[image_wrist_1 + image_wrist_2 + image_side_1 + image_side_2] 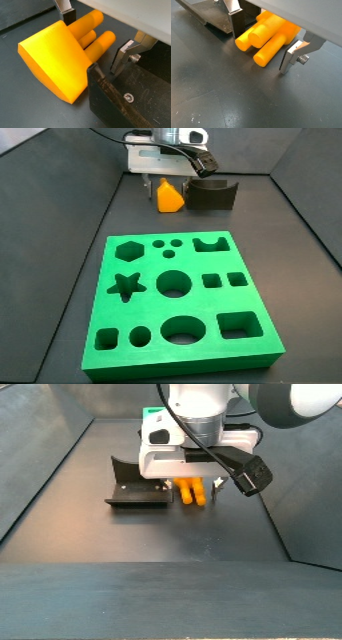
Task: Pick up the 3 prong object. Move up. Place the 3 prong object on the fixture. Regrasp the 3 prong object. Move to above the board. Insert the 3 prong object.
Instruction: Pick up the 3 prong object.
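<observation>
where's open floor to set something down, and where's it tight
Free: the dark floor on either side of the board, and the strip between the board and the fixture. Crowded: the far end, where the gripper straddles the 3 prong object right beside the fixture. The board's top has many cut-outs.

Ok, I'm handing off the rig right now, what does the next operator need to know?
End effector: open, fingers straddling the 3 prong object, not closed on it.
3 prong object: on the floor beside the fixture, not on it.
Board: nearer the front, three small round holes empty.
Done: nothing that shows; it is not seated on the fixture.
Left, likely: close, lift, then placing, regrasp, moving above the board and inserting.
</observation>
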Robot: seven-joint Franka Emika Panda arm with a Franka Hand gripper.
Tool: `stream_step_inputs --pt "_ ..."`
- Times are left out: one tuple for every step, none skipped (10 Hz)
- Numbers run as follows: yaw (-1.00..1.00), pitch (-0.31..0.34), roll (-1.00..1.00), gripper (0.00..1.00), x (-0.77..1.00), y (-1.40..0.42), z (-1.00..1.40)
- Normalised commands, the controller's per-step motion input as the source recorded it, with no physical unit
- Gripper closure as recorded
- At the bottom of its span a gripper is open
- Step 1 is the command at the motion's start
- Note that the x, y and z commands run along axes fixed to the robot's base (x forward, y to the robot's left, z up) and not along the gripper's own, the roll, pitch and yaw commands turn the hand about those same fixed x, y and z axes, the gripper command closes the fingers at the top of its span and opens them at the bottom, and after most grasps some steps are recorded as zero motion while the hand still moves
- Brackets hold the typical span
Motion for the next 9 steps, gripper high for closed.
stream_step_inputs --pt "0.0 -0.013 -0.02 0.0 0.0 0.0 -0.01" --pt "0.0 0.0 0.0 0.0 0.0 0.0 0.0" --pt "0.0 0.0 0.0 1.0 0.0 0.0 0.0" --pt "0.0 0.0 0.0 1.0 0.0 0.0 0.0" --pt "0.0 0.0 0.0 1.0 0.0 0.0 0.0" --pt "0.0 0.0 0.0 1.0 0.0 0.0 0.0" --pt "0.0 0.0 0.0 1.0 0.0 0.0 0.0" --pt "0.0 0.0 0.0 1.0 0.0 0.0 0.0" --pt "0.0 0.0 0.0 1.0 0.0 0.0 0.0"
